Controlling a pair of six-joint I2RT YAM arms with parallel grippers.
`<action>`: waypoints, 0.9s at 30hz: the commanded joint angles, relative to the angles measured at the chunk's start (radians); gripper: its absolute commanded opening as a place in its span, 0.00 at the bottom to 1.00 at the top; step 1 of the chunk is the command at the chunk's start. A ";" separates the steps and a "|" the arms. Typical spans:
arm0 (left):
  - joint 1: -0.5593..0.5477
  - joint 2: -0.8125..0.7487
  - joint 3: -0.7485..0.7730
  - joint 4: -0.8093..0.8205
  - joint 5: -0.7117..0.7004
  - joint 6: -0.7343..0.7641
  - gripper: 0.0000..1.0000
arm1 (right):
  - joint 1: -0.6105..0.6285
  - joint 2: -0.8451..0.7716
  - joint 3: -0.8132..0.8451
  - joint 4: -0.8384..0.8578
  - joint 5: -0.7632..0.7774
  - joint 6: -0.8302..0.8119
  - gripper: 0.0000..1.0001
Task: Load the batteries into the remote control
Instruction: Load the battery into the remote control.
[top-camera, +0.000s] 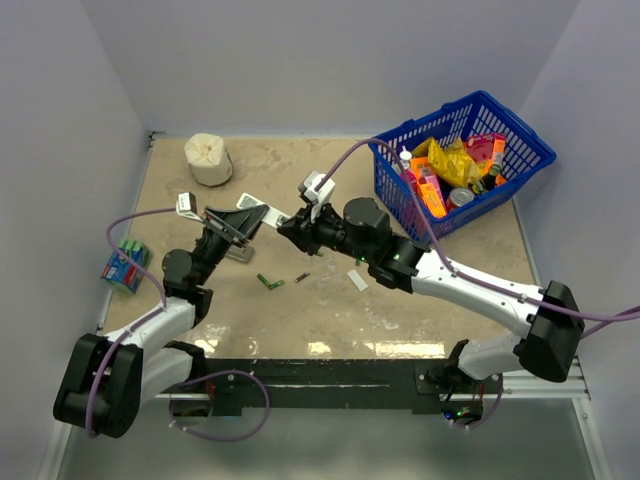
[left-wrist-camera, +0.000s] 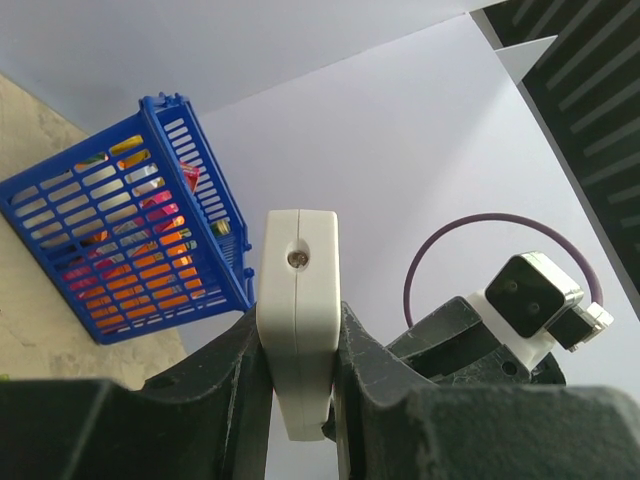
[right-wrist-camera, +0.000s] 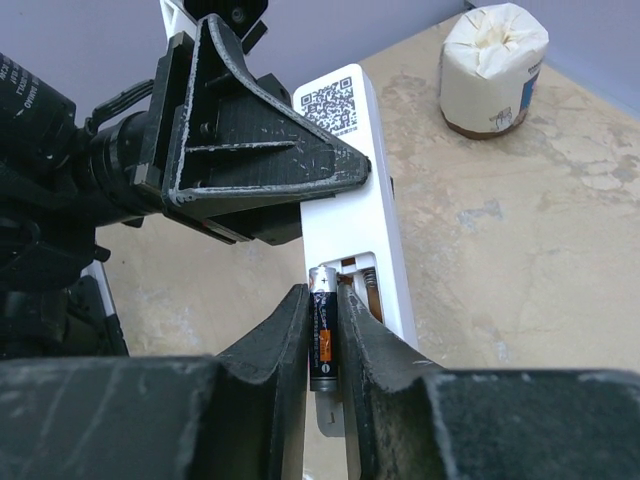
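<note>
Above the table (top-camera: 330, 300), clamps remote (right-wrist-camera: 365, 200) in left gripper (left-wrist-camera: 300, 360) to steady its open bay, and presses dark battery (right-wrist-camera: 322, 345), pinched in right gripper (right-wrist-camera: 325, 312), into it.

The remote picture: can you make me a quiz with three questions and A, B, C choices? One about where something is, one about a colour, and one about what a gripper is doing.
1. Where is the basket?
A. At the far right corner of the table
B. By the near left edge
C. Between the arm bases

2. What colour is the battery in the right gripper?
A. Green
B. Dark with an orange mark
C. White

3. What is the left gripper doing?
A. Hanging open
B. Lying flat on the table
C. Clamping the remote

Answers:
1 A: the top view shows it at the far right.
2 B: the right wrist view shows a dark casing with an orange mark.
3 C: its jaws press both sides of the remote.
</note>
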 joint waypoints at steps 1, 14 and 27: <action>-0.010 -0.048 0.021 0.135 0.008 -0.066 0.00 | -0.042 -0.018 -0.025 0.047 0.067 -0.004 0.19; -0.011 -0.077 0.021 0.098 0.011 -0.068 0.00 | -0.042 -0.024 -0.035 0.049 0.031 -0.002 0.30; -0.011 -0.102 0.005 0.033 0.025 -0.049 0.00 | -0.043 -0.047 0.001 -0.007 0.028 -0.002 0.45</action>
